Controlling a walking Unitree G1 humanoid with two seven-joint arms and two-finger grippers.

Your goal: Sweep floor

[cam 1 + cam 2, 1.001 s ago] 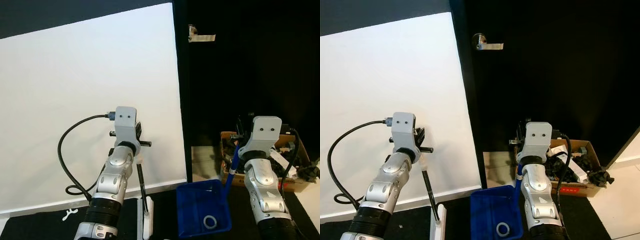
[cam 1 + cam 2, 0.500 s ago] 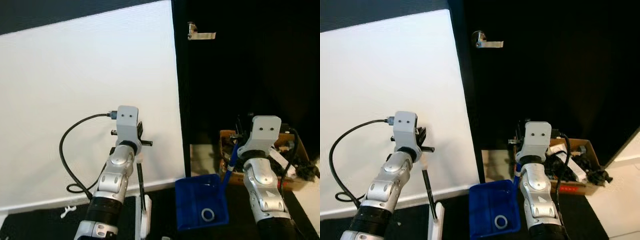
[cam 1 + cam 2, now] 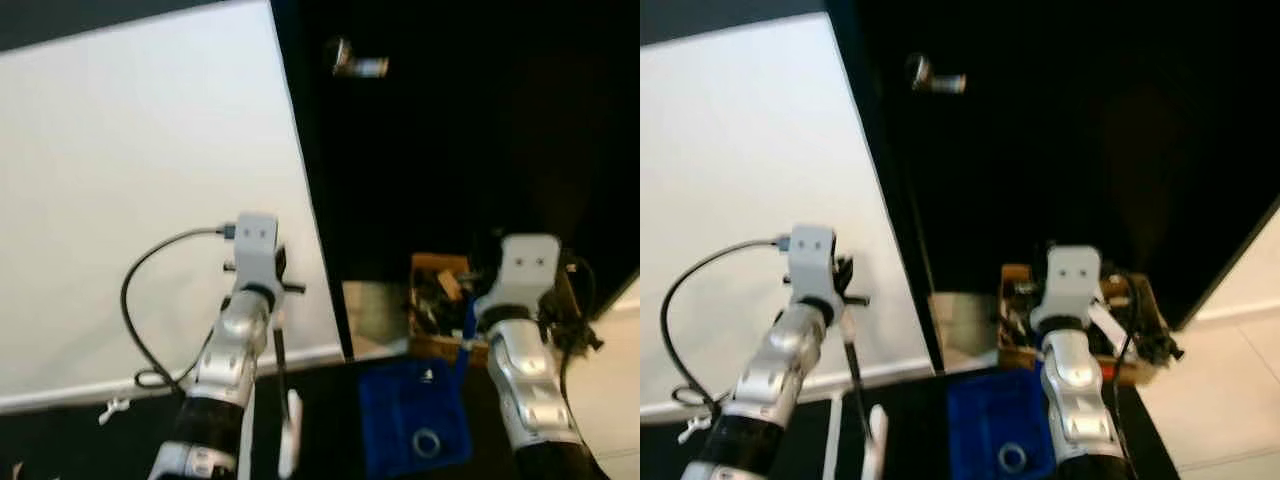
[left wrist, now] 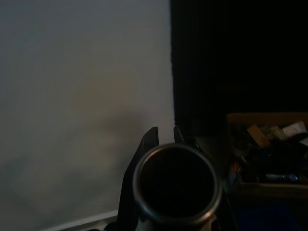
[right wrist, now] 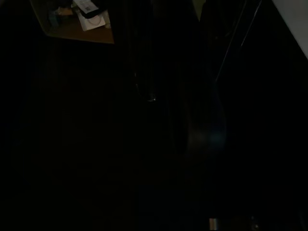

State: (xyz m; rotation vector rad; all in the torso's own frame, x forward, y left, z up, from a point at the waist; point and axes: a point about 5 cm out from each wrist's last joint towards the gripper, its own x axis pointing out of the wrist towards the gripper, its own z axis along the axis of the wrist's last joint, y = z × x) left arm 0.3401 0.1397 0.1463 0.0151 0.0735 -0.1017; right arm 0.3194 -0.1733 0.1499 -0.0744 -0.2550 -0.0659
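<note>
My left gripper (image 4: 163, 137) is shut on the broom's black stick (image 3: 281, 372), whose round metal end (image 4: 175, 187) sits between the fingers (image 4: 149, 140). The white broom head (image 3: 290, 445) rests low on the dark floor beside my left arm. My right gripper (image 3: 474, 308) is raised in front of the black door, shut on the blue handle (image 3: 467, 325) of the dustpan (image 3: 410, 405). The dustpan lies on the floor between my arms with a small ring (image 3: 427, 441) in it. The right wrist view is almost black.
A white wall panel (image 3: 140, 180) stands to the left, and a black door with a metal handle (image 3: 360, 67) to the right. An open cardboard box of clutter (image 3: 438, 295) sits at the door's foot. Pale floor tiles (image 3: 1230, 400) show at far right.
The whole picture has slid left and blurred, so the camera has turned right. Both arms keep the same pose, still holding broom and dustpan.
</note>
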